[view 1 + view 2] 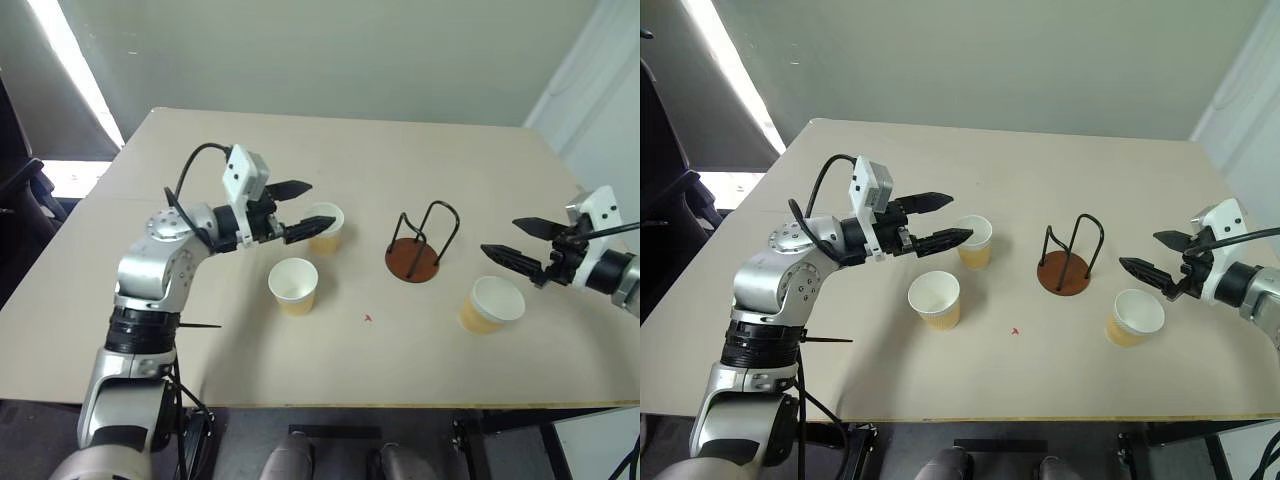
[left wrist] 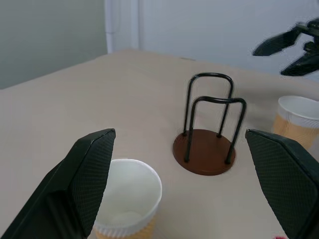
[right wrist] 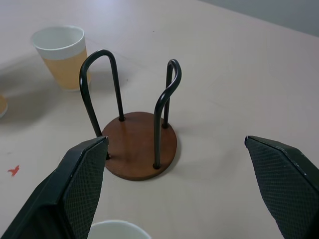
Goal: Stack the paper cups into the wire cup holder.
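Three paper cups stand upright on the bench (image 1: 200, 260), mouths up, none nested. The wire cup holder (image 1: 418, 250) sits near the bench centre and is empty. Taking the holder as the dial centre in the head view: the far cup (image 1: 325, 226) lies at 9 o'clock, the near cup (image 1: 294, 285) at about 8 o'clock, and the right-hand cup (image 1: 490, 304) at about 4 o'clock, closest to the holder.

**Handling.** The cups appear light, thin-walled and easily crushed — a hard squeeze would likely buckle the wall. The rolled rim is the stiffest part; take hold across the wall just below it, one jaw on each side. An empty cup will probably tip or slide if nudged.

**Orientation.** Each cup's long axis is vertical, wide mouth up, narrow base on the bench. The holder's axis is also vertical: its disc base lies flat and the black wire loops rise from it, open at the top, so a cup must enter from above.

**Jaws.** The left gripper (image 1: 301, 210) hovers at the far cup, jaws spread wide, holding nothing. The right gripper (image 1: 520, 243) hovers above the right-hand cup — jaws likewise wide apart and empty.
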